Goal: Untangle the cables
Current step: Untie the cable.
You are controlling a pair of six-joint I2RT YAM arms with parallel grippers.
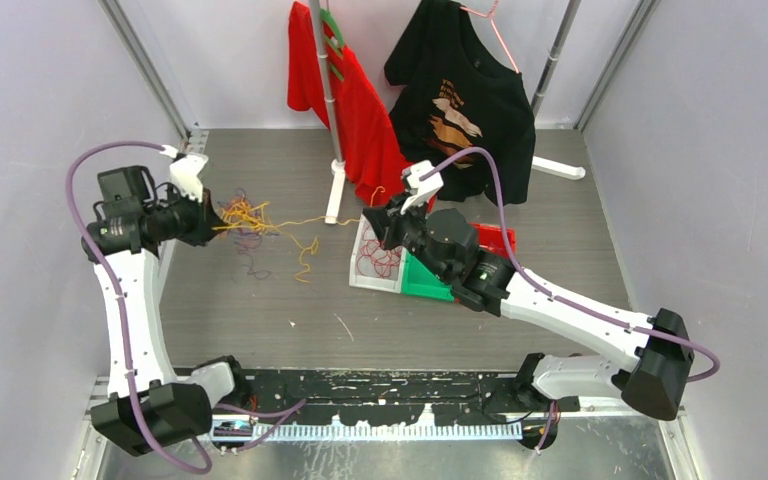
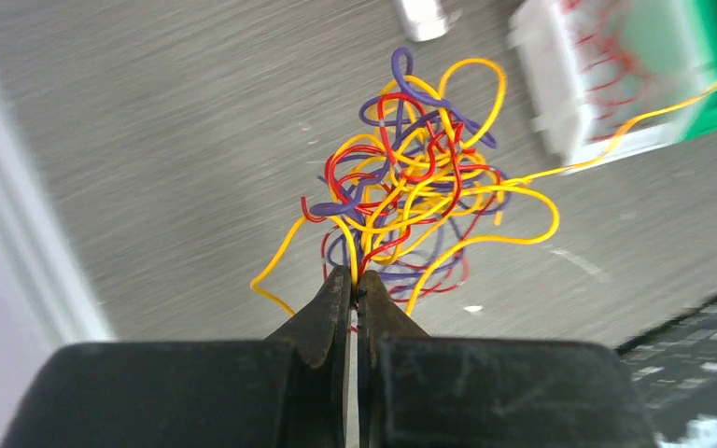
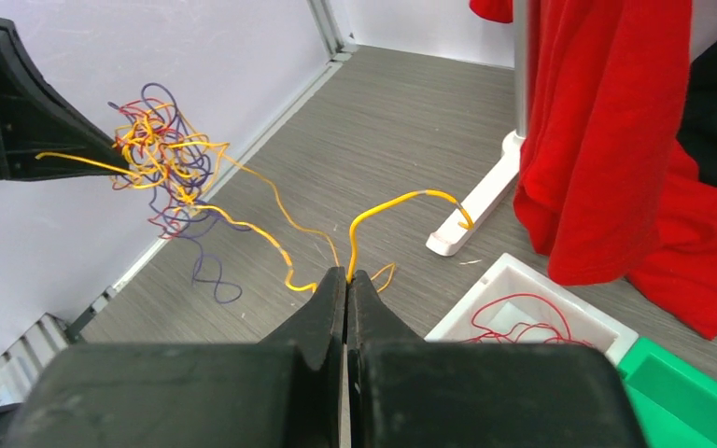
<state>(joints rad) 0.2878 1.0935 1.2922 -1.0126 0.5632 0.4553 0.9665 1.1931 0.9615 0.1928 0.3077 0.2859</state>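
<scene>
The step in hand is drawing one strand out of the knot. The left end effector (image 2: pixel 355 278) is clenched on the tangle of cables (image 2: pixel 411 187), a ball of red, yellow and purple wire held up off the desk (image 1: pixel 260 320), well to the left of the white bin (image 1: pixel 372 284). The right end effector (image 3: pixel 347 275) is clamped on a single yellow cable (image 3: pixel 411 194) just at the bin's left edge. From that pinch the strand runs back towards the tangle, sagging in loops rather than taut.

My reading is that sorting has begun: red cables (image 3: pixel 523 322) already lie in the white bin, while most of the wire remains knotted. The next move probably calls for letting go of the yellow cable and bringing the right end effector in beside the left one at the tangle. It should go gently, since the strand threads through several loops and could tighten the knot or pull the whole ball along.

A green bin (image 1: pixel 425 280) touches the white bin's right side, and a red bin (image 1: pixel 495 238) sits just to the right of that.

The desk is grey with a wood-grain finish. Behind the white bin a white rack (image 1: pixel 335 180) carries a red shirt (image 1: pixel 360 110) and a black T-shirt (image 1: pixel 470 100). Pale walls (image 1: pixel 40 80) enclose the cell.
</scene>
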